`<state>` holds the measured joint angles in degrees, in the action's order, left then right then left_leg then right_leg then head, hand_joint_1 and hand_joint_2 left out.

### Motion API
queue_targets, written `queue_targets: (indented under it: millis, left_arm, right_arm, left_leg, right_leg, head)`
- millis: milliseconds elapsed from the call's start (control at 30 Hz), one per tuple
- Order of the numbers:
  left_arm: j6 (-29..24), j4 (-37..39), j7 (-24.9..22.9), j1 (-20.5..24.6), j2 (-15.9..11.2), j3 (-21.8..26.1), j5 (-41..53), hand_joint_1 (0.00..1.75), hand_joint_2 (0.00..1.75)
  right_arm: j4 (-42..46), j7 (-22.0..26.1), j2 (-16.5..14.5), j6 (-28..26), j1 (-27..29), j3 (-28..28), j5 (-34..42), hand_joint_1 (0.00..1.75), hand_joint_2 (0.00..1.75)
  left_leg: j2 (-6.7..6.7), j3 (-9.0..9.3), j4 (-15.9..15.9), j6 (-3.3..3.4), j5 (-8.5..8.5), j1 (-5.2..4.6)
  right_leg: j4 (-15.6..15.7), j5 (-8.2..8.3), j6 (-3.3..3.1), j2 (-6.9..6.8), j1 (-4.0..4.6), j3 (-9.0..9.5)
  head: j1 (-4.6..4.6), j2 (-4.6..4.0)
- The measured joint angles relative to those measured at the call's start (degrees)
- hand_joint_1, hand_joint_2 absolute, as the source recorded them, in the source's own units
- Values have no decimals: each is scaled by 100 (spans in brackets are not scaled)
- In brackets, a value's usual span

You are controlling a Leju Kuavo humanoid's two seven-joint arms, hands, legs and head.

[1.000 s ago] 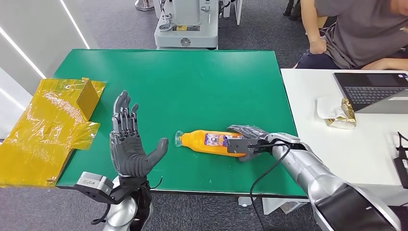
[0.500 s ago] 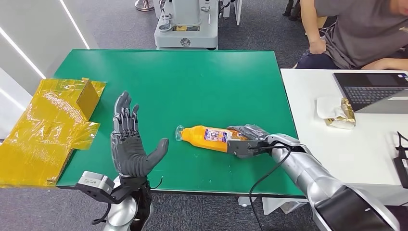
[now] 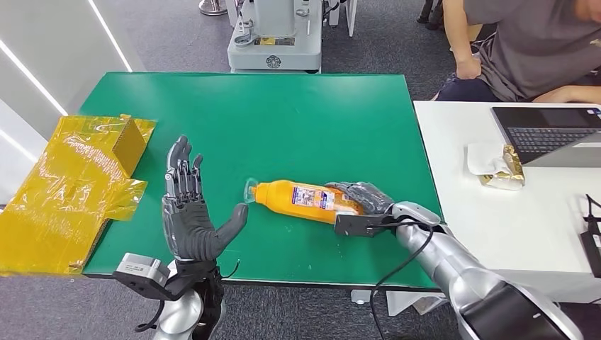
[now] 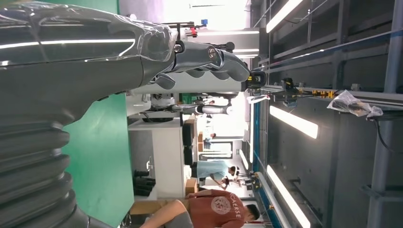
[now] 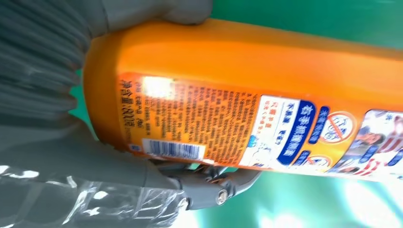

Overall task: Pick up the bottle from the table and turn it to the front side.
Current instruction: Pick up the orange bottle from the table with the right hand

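Shifted leftward and tilted, the orange bottle (image 3: 301,199) is just off the green surface (image 3: 298,120). Left hand (image 3: 190,205) waits, fingers apart; right hand (image 3: 363,202) clamps its base (label's back showing). Next: rotate it.

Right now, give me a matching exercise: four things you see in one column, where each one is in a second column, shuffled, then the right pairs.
Things:
1. orange bottle
2. left hand
3. yellow plastic wrapping
4. laptop

Places:
A. on the white table
B. raised, palm open, over the green table near its front edge
C. gripped at its base by the right hand
D. draped over the green table's left edge

Pairs: 1-C, 2-B, 3-D, 4-A
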<state>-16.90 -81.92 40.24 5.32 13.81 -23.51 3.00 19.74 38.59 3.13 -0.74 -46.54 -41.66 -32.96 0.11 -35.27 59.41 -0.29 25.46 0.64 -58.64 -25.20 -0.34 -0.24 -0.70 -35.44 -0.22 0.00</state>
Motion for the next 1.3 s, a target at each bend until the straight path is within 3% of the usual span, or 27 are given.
queue_targets:
  millis: [233,400,633,800,967,1300]
  left_arm:
    - [-243,-1,1,65,-22,23,228,0,175]
    - [-448,41,0,357,-120,95,338,0,175]
    - [-360,304,0,825,-225,113,312,0,175]
    - [-283,642,-1,1163,-217,113,201,0,175]
    - [-187,961,-1,1387,-169,113,132,0,175]
    - [313,1473,-1,1640,32,113,165,0,175]
  right_arm:
    - [733,118,-7,-1358,462,260,682,175,175]
    - [1105,121,-7,-2169,670,342,1042,175,175]
    - [2183,122,9,-3713,1150,484,1505,175,175]
    - [3337,144,-51,-3842,1754,1053,688,175,175]
    - [4218,160,-142,-3843,2170,1472,461,175,175]
    - [4723,161,-213,-3843,2353,1345,600,175,175]
  left_leg:
    - [0,0,0,0,0,0]
    - [0,1,0,-1,-1,0]
    - [2,3,0,-1,-1,0]
    - [-4,-1,-1,-1,0,0]
    - [0,-2,-1,-1,0,0]
    - [1,-2,-1,-1,0,0]
  right_leg:
    - [1,0,0,-1,0,-1]
    - [0,0,0,-1,0,-1]
    - [-1,0,0,3,0,-2]
    - [0,-1,0,-2,0,-2]
    - [0,-3,-1,0,0,-3]
    - [-1,-2,-2,1,0,-3]
  head:
    - [1,0]
    - [-1,0]
    - [1,0]
    - [0,0]
    - [1,0]
    - [0,0]
